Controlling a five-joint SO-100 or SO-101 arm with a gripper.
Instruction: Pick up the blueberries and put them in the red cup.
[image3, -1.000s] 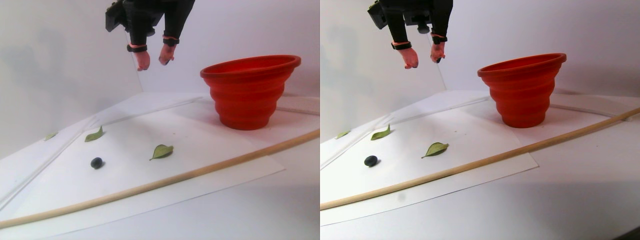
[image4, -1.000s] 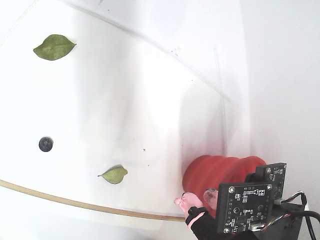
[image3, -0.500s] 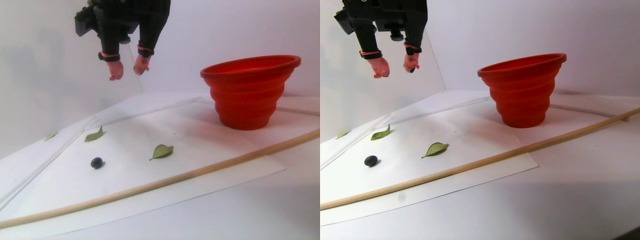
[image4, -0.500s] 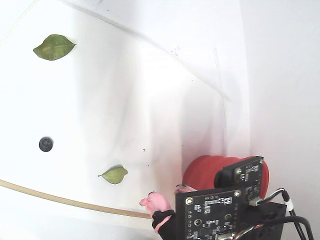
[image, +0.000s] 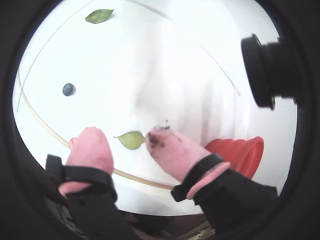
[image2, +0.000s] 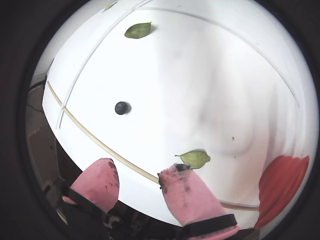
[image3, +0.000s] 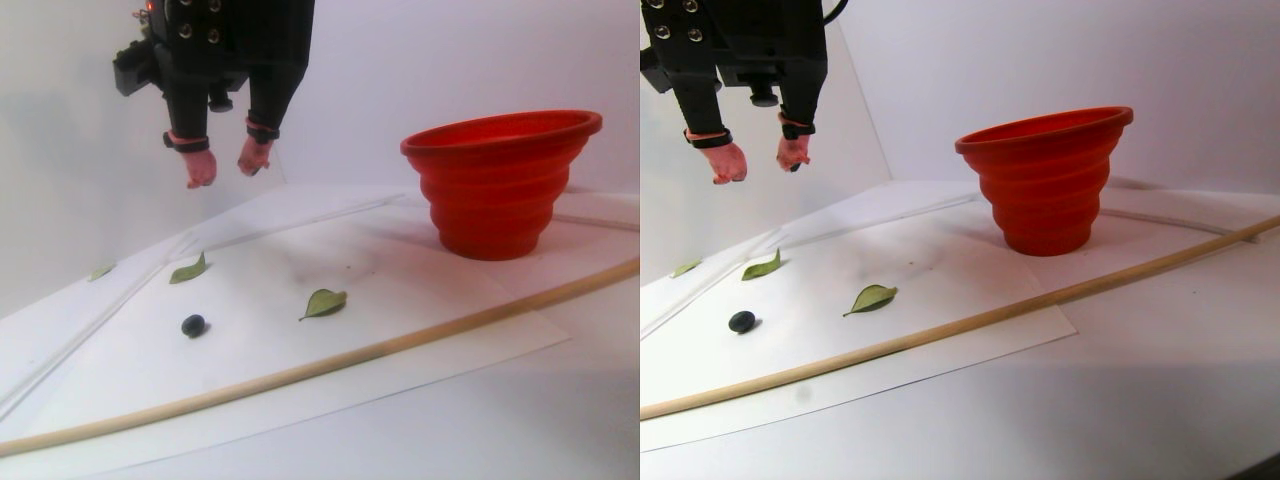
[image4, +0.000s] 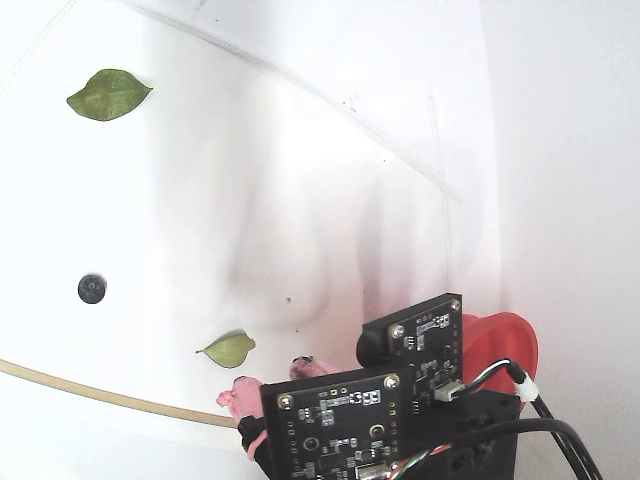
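One dark blueberry (image3: 193, 325) lies on the white sheet, also seen in both wrist views (image: 68, 89) (image2: 121, 108) and in the fixed view (image4: 92, 289). The other berries are not in view. The red cup (image3: 500, 180) stands upright at the sheet's right in the stereo pair view; parts of it show in both wrist views (image: 240, 152) (image2: 280, 187) and in the fixed view (image4: 498, 345). My gripper (image3: 227, 168) hangs high above the sheet, left of the cup, open and empty. Its pink fingertips (image: 91, 147) are stained dark and stand apart (image2: 137, 182).
Green leaves lie on the sheet: one near the berry (image3: 324, 302), one farther back (image3: 188, 269), a third at the left edge (image3: 100, 271). A thin wooden rod (image3: 400, 345) runs along the sheet's front edge. A black camera (image: 267, 70) juts in at right.
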